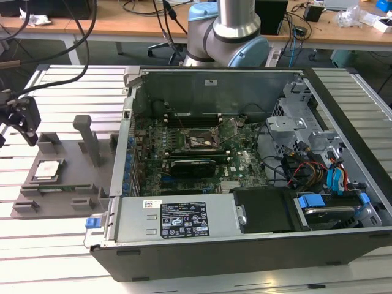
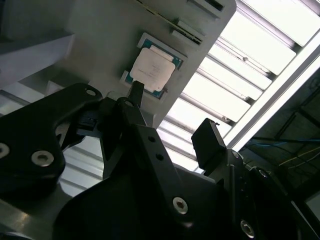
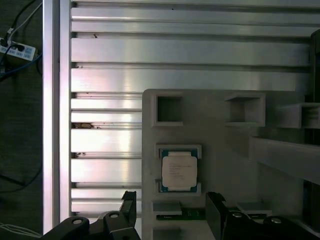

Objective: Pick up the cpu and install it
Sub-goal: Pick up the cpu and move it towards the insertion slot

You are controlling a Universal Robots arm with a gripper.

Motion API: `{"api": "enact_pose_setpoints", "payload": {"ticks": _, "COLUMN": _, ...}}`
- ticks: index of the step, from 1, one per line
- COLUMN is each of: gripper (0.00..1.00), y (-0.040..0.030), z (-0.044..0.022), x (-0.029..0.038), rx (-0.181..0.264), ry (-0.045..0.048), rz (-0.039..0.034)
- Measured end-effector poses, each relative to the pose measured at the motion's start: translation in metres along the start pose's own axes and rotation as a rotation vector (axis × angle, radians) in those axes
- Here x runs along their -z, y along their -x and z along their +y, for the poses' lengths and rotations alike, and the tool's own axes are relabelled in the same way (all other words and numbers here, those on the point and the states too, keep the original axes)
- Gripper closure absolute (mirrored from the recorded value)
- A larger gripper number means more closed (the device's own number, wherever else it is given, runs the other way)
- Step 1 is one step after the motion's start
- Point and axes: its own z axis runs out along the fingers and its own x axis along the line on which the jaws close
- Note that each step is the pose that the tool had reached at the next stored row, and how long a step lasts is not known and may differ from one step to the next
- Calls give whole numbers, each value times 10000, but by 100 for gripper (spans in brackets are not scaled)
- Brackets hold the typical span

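Note:
The cpu (image 1: pixel 48 169) is a small square chip with a silvery top. It lies flat in a recess of the grey fixture plate (image 1: pixel 73 190), on the exterior view's left. Both wrist views show the cpu (image 2: pixel 152 70) (image 3: pixel 179 171) seated in its pocket. My gripper (image 1: pixel 17 131) hangs above the plate's far left corner, apart from the chip. Its black fingers (image 2: pixel 135 95) stand open with nothing between them. In the first wrist view the gripper (image 3: pixel 171 207) sits just off one edge of the chip. The motherboard socket (image 1: pixel 197 139) lies inside the open computer case.
The open computer case (image 1: pixel 245 245) takes up the middle and right of the slatted aluminium table (image 1: pixel 55 257). A tall grey post (image 1: pixel 89 138) and raised blocks stand on the fixture plate. Cables and a drive cage crowd the case's right side. The arm's base (image 1: pixel 226 37) stands behind the case.

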Motion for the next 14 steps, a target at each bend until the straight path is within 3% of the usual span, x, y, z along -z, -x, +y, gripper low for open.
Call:
{"api": "enact_pose_setpoints", "payload": {"ticks": 7, "gripper": 34, "y": 7, "z": 1, "x": -47, "rx": 1, "ry": -4, "rz": -1}}
{"api": "enact_pose_setpoints", "payload": {"ticks": 14, "gripper": 34, "y": 45, "z": 1, "x": -136, "rx": 14, "ry": -97, "rz": 1}}
